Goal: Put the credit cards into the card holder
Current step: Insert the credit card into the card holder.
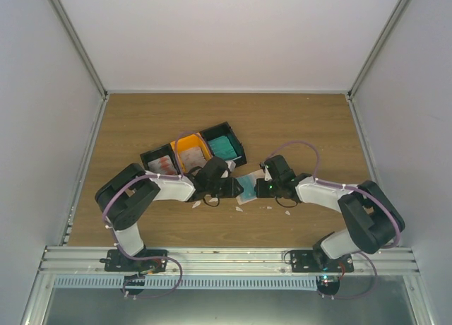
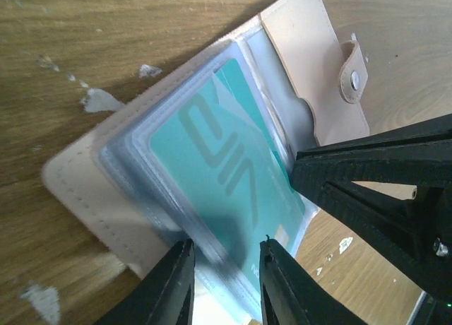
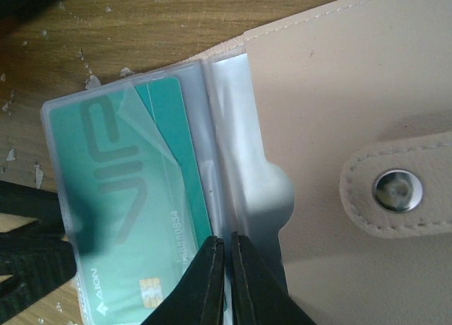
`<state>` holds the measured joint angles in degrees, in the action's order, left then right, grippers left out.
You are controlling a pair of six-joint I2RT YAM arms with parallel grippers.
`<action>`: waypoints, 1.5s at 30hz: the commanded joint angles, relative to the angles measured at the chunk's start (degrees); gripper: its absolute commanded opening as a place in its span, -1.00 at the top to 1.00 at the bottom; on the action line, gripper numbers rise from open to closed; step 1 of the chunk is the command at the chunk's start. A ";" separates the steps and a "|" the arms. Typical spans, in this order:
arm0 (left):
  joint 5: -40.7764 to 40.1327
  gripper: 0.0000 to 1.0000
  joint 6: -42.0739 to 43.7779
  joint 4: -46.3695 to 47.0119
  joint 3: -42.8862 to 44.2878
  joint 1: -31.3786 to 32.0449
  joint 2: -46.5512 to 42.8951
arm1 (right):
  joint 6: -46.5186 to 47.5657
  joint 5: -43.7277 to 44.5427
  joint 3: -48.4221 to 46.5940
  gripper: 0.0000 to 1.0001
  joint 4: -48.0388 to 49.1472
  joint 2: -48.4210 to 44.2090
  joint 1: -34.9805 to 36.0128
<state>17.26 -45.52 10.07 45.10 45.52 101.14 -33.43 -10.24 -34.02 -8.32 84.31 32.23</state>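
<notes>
The beige card holder (image 1: 248,191) (image 2: 311,56) (image 3: 353,92) lies open on the table between both grippers. Its clear sleeves are fanned out, and a teal credit card (image 2: 212,155) (image 3: 113,198) sits in one of them. My left gripper (image 1: 236,187) (image 2: 226,244) stands open, its tips over the near edge of the sleeves and the card. My right gripper (image 1: 263,188) (image 3: 226,240) is shut on a clear sleeve beside the fold. Its fingers (image 2: 367,162) show at the right of the left wrist view. More credit cards lie in the bins, teal ones (image 1: 223,146) and white-red ones (image 1: 162,162).
The joined black-orange-black bins (image 1: 191,143) stand just behind the left arm. Small white scraps (image 1: 239,208) dot the wood near the holder. Grey walls close in the table at left, right and back, and a metal rail runs along the near edge.
</notes>
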 commanded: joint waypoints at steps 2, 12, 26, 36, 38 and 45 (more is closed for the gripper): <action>-4.89 0.34 1.88 -0.72 0.07 -0.42 -3.89 | -0.15 0.41 1.61 0.88 -4.76 -0.64 -0.21; -1.88 0.73 3.18 -0.05 2.03 -1.81 -0.81 | -0.04 -0.20 1.58 0.88 -4.07 0.42 -0.23; -1.92 0.57 2.43 -0.45 1.79 -1.92 -0.49 | -0.74 0.60 1.67 0.89 -4.41 1.26 -0.18; -1.38 0.58 1.54 0.57 1.02 -1.92 -0.87 | -1.02 1.24 1.59 0.91 -4.87 2.05 -0.16; -1.66 0.60 1.39 -0.15 1.33 -1.92 -0.63 | -1.02 1.26 1.54 0.91 -4.95 2.08 -0.23; -2.41 0.63 0.95 -1.91 1.64 -1.92 -0.74 | -1.11 1.24 1.50 0.92 -5.00 2.04 -0.21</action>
<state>15.81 -44.21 7.84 46.44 43.92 100.71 -34.33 -10.44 -33.85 -8.97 84.05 32.12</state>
